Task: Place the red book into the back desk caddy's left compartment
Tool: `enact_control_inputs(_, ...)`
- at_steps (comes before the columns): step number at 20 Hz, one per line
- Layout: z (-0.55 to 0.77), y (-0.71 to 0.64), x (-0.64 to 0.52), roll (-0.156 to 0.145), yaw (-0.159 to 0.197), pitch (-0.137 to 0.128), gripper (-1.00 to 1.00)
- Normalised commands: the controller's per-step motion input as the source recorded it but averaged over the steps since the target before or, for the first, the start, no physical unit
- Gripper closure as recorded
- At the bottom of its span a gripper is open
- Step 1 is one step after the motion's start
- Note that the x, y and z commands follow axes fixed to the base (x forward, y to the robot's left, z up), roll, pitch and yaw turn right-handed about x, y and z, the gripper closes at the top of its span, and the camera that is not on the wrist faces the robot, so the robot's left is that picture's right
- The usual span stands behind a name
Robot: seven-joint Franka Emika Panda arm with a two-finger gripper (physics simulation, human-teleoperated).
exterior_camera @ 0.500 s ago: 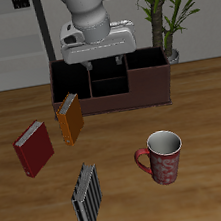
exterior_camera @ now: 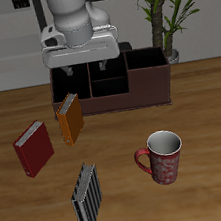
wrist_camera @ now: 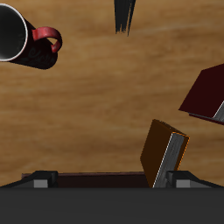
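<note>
— Claw (exterior_camera: 86, 68) hung high in the upper middle of the exterior frame, above the caddy (exterior_camera: 150, 92), jaws spread wide and holding nothing.

— And the red book (exterior_camera: 33, 148)?

— It stood on edge on the table at the left of that frame, well apart from the claw. The wrist camera caught one corner of it (wrist_camera: 210, 92), just past the orange-brown book (wrist_camera: 164, 153), which stood leaning in front of the caddy.

— So which step was that?

— The reach, I'd judge. Nothing was gripped and the left compartment (exterior_camera: 63, 88) looked empty, though the claw partly hid it.

— What did the next move call for?

— Travel toward the frame's left and down to the red book, clearing the orange-brown one (exterior_camera: 70, 119), then turning the jaws to close across the cover's edges.
</note>
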Motion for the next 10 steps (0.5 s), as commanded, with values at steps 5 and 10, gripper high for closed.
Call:
enact_control_inputs(5,0.03,-0.88,0.35,-0.065,0.004,-0.047,-1.00)
enact_control_inputs(10,-0.03,-0.61,0.18,-0.060,-0.020,-0.020,-1.00)
